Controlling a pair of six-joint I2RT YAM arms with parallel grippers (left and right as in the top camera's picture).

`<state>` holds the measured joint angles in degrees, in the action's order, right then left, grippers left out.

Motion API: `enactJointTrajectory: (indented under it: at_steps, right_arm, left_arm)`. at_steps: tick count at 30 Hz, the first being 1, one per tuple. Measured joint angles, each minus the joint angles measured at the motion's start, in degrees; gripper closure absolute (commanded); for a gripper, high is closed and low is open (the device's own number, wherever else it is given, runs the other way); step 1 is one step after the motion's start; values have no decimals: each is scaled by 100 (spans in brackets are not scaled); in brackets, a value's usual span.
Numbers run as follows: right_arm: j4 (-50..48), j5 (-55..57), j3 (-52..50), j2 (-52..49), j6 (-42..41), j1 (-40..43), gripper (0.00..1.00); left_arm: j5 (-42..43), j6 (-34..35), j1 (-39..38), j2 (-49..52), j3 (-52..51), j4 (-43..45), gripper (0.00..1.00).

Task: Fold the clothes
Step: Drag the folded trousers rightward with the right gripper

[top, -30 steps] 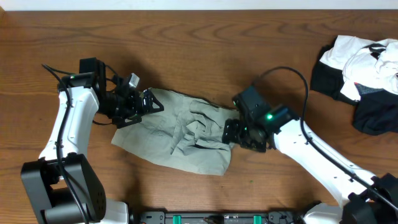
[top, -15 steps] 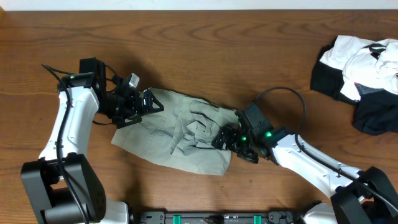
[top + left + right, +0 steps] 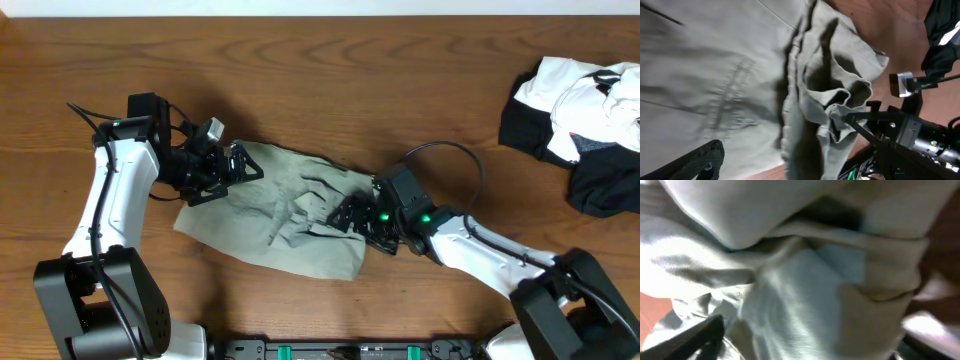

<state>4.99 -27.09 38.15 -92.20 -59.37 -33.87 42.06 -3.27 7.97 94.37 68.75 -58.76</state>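
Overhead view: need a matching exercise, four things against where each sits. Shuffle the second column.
Things
1. khaki garment
2. left gripper
3. right gripper
4. black and white heap

Places
A. far right of the table
B. at the garment's left end
C. spread out wrinkled at mid-table
D. at the garment's bunched right part

Pairs: 1-C, 2-B, 3-D, 4-A
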Motion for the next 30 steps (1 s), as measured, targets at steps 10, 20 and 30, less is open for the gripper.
enactJointTrajectory:
  at_steps: [10, 20, 30]
  right_arm:
    - [-17, -420, 103, -494, -42, 149, 85]
    - [680, -911, 79, -546, 772, 1451, 94]
    - [2634, -623, 844, -645, 2651, 3679, 75]
  left_arm:
    - [0, 0, 0, 0, 0, -2, 0]
    - [2, 0, 0, 0, 0, -2, 0]
    - [2, 0, 0, 0, 0, 0, 1]
